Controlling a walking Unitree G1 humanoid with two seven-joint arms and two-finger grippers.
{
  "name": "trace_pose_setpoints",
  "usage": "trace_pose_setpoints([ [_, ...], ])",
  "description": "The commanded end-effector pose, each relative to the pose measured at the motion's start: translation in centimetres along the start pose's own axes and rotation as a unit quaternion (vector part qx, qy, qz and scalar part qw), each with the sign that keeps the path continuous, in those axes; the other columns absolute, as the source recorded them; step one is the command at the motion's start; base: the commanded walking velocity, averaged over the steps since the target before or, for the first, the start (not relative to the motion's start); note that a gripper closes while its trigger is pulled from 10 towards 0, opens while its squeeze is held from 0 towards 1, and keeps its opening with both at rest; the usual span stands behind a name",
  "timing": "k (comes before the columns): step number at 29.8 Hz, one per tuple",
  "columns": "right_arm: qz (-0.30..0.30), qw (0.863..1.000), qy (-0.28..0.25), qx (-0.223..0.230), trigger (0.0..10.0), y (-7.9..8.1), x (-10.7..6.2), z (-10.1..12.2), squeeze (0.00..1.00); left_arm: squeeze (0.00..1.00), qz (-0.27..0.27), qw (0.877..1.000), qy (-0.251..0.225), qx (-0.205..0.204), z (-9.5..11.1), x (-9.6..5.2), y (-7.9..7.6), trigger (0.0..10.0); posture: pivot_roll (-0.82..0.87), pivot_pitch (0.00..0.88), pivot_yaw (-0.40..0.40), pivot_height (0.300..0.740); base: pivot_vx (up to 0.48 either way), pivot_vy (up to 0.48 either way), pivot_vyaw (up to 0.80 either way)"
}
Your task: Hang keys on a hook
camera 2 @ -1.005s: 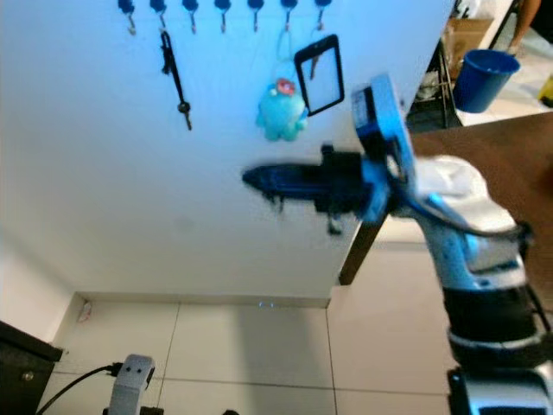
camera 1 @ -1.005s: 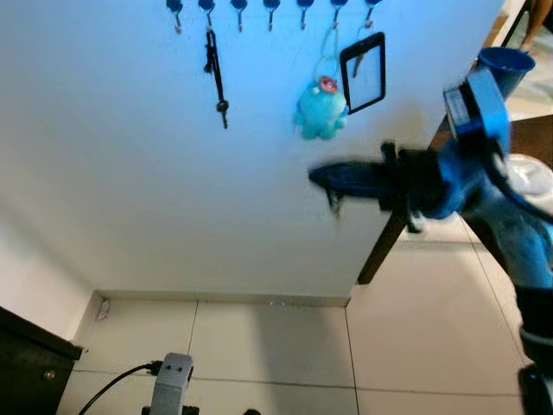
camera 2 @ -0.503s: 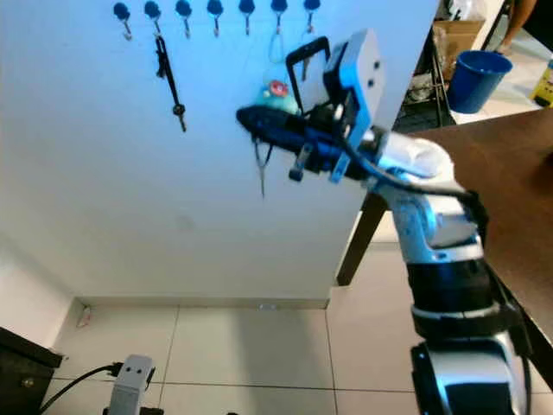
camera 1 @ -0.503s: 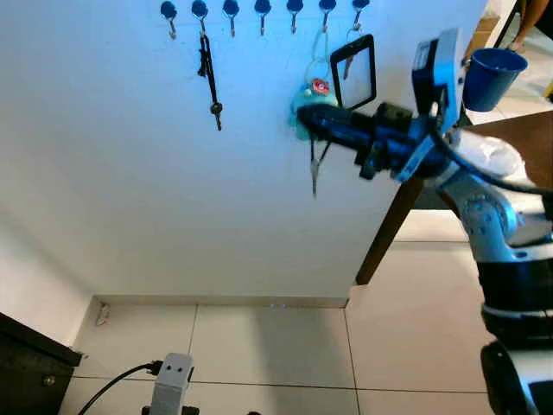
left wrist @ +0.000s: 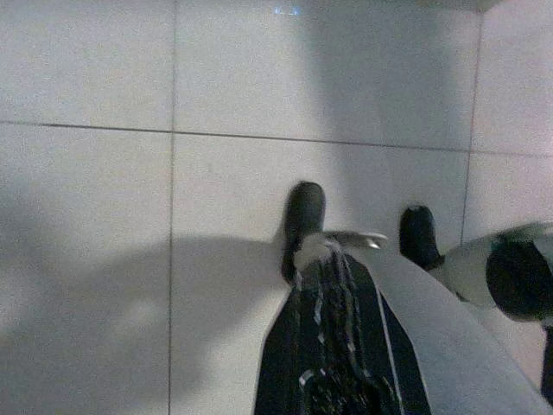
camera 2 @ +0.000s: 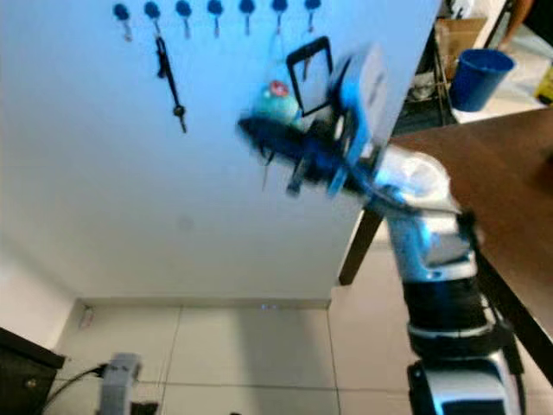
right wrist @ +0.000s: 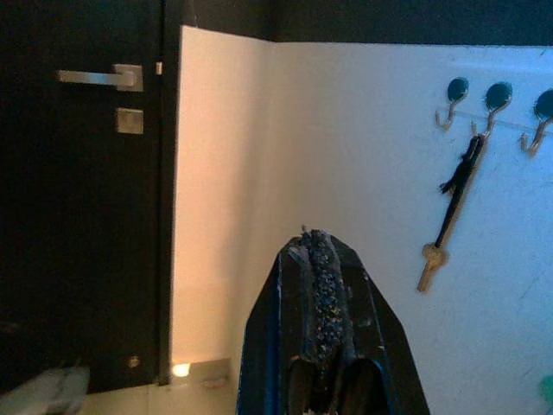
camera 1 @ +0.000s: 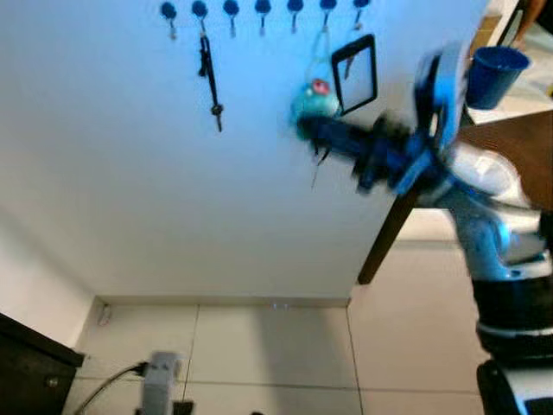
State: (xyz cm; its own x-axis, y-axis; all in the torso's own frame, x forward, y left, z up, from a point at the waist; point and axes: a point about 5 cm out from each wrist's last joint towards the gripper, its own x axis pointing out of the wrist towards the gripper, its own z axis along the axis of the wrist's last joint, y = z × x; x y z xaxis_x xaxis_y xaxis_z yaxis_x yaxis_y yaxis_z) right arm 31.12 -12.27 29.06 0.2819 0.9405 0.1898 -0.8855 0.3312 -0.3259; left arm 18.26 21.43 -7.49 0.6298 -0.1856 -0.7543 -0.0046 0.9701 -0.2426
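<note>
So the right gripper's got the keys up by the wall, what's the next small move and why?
Probably raise the right gripper toward a free hook in the row above and to its left. The keys dangle from its shut fingers well below the hooks, in front of the teal plush toy. The hooks directly above already hold the toy and a black frame, so an empty one seems the better target.

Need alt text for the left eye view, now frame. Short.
The right tool, raised to a white wall, holds a key that dangles below its tip, under a row of hooks. A black strap with a key, a teal plush and a black frame hang from hooks.
</note>
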Motion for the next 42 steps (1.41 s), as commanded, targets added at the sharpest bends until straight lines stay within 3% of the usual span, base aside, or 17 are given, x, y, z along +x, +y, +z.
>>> trace_pose_setpoints([
  [1, 0.016, 1.000, -0.012, 0.000, 10.0, 0.4, 0.1, 0.5, 0.00, 0.00, 0.008, 0.999, -0.026, -0.030, 0.3, -0.9, 1.8, 10.0, -0.13, 0.033, 0.119, 0.740, 0.000, 0.000, 0.00],
  [8, 0.090, 0.995, -0.012, 0.037, 10.0, 2.4, 0.1, -0.4, 0.00, 0.00, -0.160, 0.975, -0.147, -0.040, 5.4, -2.3, 2.6, 10.0, -0.11, 0.044, 0.109, 0.740, 0.000, 0.000, 0.00],
  [10, 0.110, 0.991, -0.047, 0.067, 10.0, 2.8, 0.2, 0.0, 0.00, 0.00, -0.304, 0.923, -0.235, 0.020, 10.8, -3.2, 0.9, 10.0, -0.09, 0.058, 0.095, 0.740, 0.000, 0.000, 0.00],
  [12, 0.110, 0.991, -0.047, 0.067, 10.0, 2.8, 0.2, 0.0, 0.00, 0.00, -0.304, 0.923, -0.235, 0.020, 10.8, -3.2, 0.9, 10.0, -0.09, 0.058, 0.095, 0.740, 0.000, 0.000, 0.00],
  [14, 0.113, 0.986, -0.083, 0.088, 10.0, 2.7, 0.4, 0.6, 0.00, 0.00, -0.410, 0.852, -0.312, 0.088, 16.1, -5.0, -2.0, 10.0, -0.09, 0.061, 0.087, 0.740, 0.000, 0.000, 0.00],
  [15, 0.113, 0.986, -0.083, 0.088, 10.0, 2.7, 0.4, 0.6, 0.00, 0.00, -0.410, 0.852, -0.312, 0.088, 16.1, -5.0, -2.0, 10.0, -0.09, 0.061, 0.087, 0.740, 0.000, 0.000, 0.00],
  [16, 0.111, 0.984, -0.097, 0.095, 10.0, 2.5, 0.5, 0.9, 0.00, 0.00, -0.447, 0.820, -0.339, 0.117, 18.0, -6.1, -3.8, 10.0, -0.09, 0.061, 0.087, 0.740, 0.000, 0.000, 0.00],
  [17, 0.111, 0.984, -0.097, 0.095, 10.0, 2.5, 0.5, 0.9, 0.00, 0.00, -0.447, 0.820, -0.339, 0.117, 18.0, -6.1, -3.8, 10.0, -0.09, 0.061, 0.087, 0.740, 0.000, 0.000, 0.00],
  [18, 0.107, 0.983, -0.109, 0.100, 10.0, 2.2, 0.6, 1.1, 0.00, 0.00, -0.470, 0.793, -0.360, 0.142, 19.7, -7.1, -5.4, 10.0, -0.09, 0.063, 0.087, 0.740, 0.000, 0.000, 0.00],
  [19, 0.098, 0.983, -0.116, 0.099, 10.0, 1.6, 0.6, 1.4, 0.00, 0.25, -0.487, 0.774, -0.372, 0.158, 21.2, -7.8, -6.6, 10.0, -0.10, 0.062, 0.086, 0.740, 0.000, 0.000, 0.00],
  [20, 0.098, 0.983, -0.116, 0.099, 10.0, 1.6, 0.6, 1.4, 0.00, 0.25, -0.487, 0.774, -0.372, 0.158, 21.2, -7.8, -6.6, 10.0, -0.10, 0.062, 0.086, 0.740, 0.000, 0.000, 0.00],
  [21, 0.091, 0.984, -0.119, 0.098, 10.0, 1.1, 0.5, 1.6, 0.00, 0.98, -0.497, 0.763, -0.375, 0.171, 22.0, -8.2, -7.4, 10.0, -0.10, 0.062, 0.086, 0.740, 0.000, 0.000, 0.00],
  [24, 0.084, 0.984, -0.123, 0.095, 10.0, 0.4, 0.2, 2.2, 0.00, 1.00, -0.522, 0.740, -0.376, 0.196, 23.0, -8.9, -8.5, 10.0, -0.10, 0.058, 0.082, 0.740, 0.000, 0.000, 0.00],
  [28, 0.091, 0.986, -0.117, 0.079, 10.0, -0.2, -0.2, 3.2, 0.00, 1.00, -0.581, 0.671, -0.395, 0.235, 24.5, -11.8, -10.9, 10.0, -0.09, 0.056, 0.072, 0.740, 0.000, 0.000, 0.00],
  [29, 0.091, 0.986, -0.117, 0.079, 10.0, -0.2, -0.2, 3.2, 0.00, 1.00, -0.581, 0.671, -0.395, 0.235, 24.5, -11.8, -10.9, 10.0, -0.09, 0.056, 0.072, 0.740, 0.000, 0.000, 0.00],
  [32, 0.100, 0.985, -0.112, 0.081, 10.0, -0.1, -0.3, 3.3, 0.00, 1.00, -0.601, 0.639, -0.403, 0.260, 24.8, -14.1, -12.2, 10.0, -0.08, 0.055, 0.066, 0.740, 0.000, 0.000, 0.00],
  [42, 0.108, 0.983, -0.113, 0.097, 10.0, 0.4, 0.2, 2.8, 0.00, 1.00, -0.606, 0.607, -0.424, 0.291, 25.5, -16.3, -14.6, 10.0, -0.08, 0.050, 0.063, 0.740, 0.000, 0.000, 0.00],
])
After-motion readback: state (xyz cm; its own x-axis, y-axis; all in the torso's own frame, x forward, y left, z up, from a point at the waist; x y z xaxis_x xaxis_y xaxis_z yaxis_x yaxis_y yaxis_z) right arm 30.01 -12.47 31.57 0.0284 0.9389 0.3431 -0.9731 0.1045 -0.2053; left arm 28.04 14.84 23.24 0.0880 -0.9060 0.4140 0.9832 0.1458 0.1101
